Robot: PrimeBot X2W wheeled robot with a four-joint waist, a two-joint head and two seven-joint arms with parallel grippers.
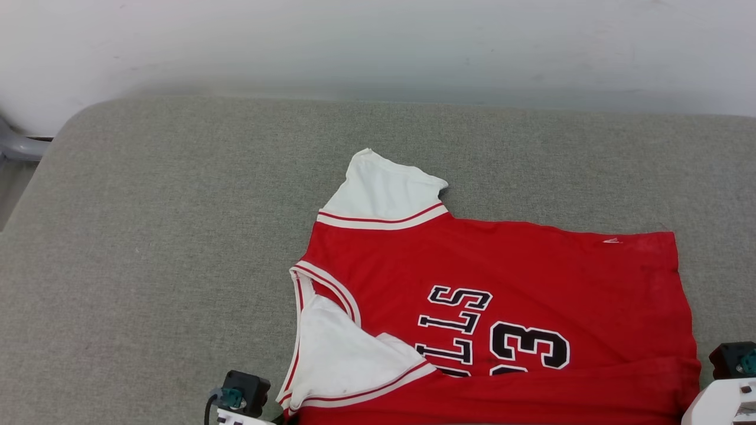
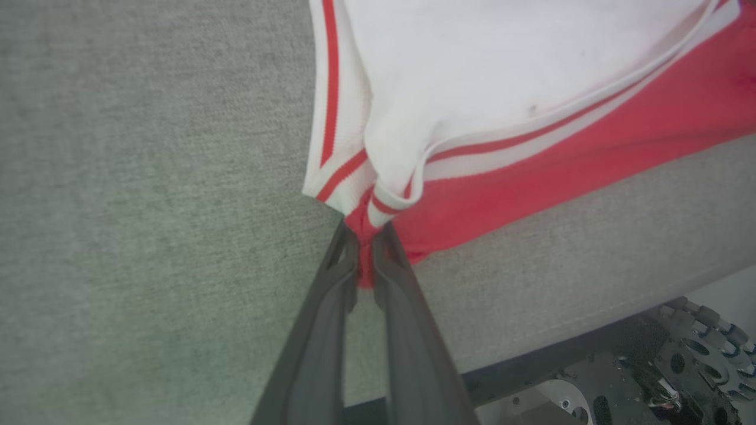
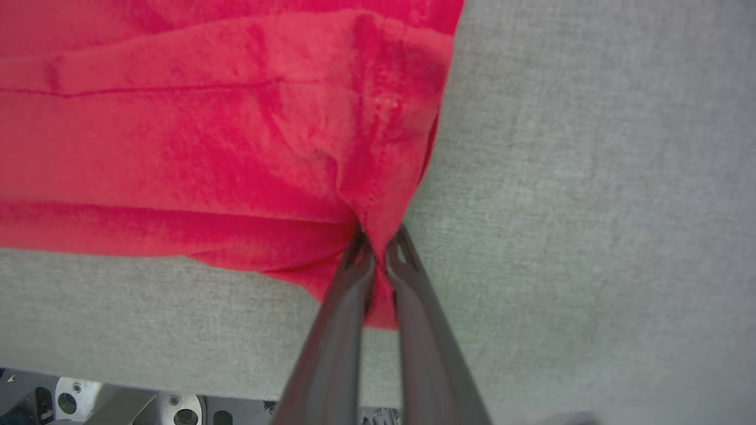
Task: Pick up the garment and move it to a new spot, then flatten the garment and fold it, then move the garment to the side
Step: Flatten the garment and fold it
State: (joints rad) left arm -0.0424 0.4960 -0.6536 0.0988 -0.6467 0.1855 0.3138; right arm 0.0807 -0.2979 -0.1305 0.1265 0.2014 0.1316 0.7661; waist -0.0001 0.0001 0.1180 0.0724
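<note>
- The garment point(image 1: 502, 283) lies lettering-up on the grey surface point(image 1: 177, 236), its near edge by the robot.
- The left pincer point(image 2: 367, 241) is clamped on a red corner beside the white sleeve point(image 2: 502, 71). The right pincer point(image 3: 378, 248) is clamped on the hem corner.
- Both bites look thin, so an uneven pull could slip the cloth free or skew the fold.

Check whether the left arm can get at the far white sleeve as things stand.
Probably not yet. The left gripper is shut on a near corner of the garment, so it would have to let go first. Nothing else stands between it and the far sleeve.
</note>
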